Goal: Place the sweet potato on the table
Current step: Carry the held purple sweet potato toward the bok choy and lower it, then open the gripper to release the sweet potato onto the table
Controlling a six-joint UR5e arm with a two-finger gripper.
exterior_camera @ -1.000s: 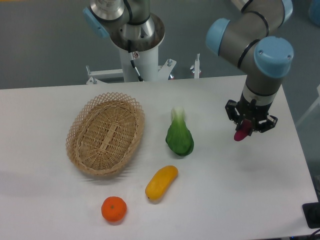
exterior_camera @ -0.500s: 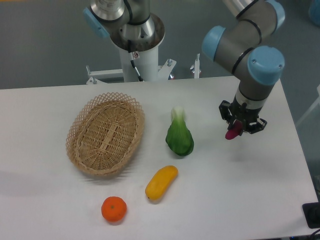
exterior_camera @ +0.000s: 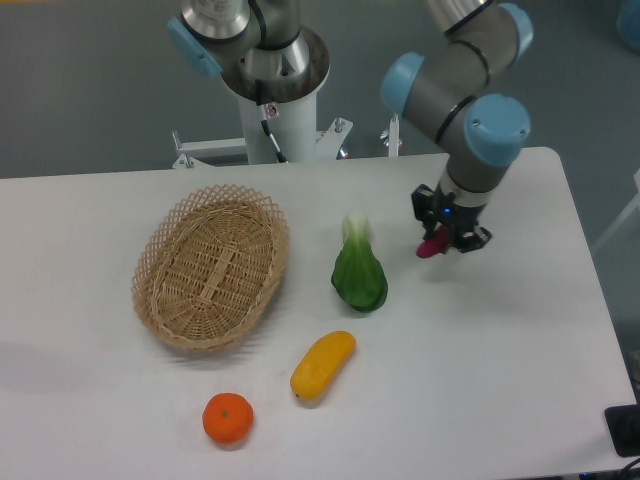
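My gripper (exterior_camera: 444, 236) hangs from the arm at the right of the white table (exterior_camera: 480, 380). It is shut on the sweet potato (exterior_camera: 432, 247), a small magenta tuber whose tip sticks out below the black fingers. The sweet potato is held just above the tabletop, to the right of the green leafy vegetable (exterior_camera: 359, 272). Its upper part is hidden by the fingers.
An oval wicker basket (exterior_camera: 211, 265) lies at the left. A yellow oblong fruit (exterior_camera: 323, 365) and an orange (exterior_camera: 227, 418) lie near the front. The arm's base column (exterior_camera: 270, 90) stands behind the table's far edge.
My gripper has moved left and towards the back of the table with the sweet potato still in it, closer to the green vegetable. Nothing else moved.
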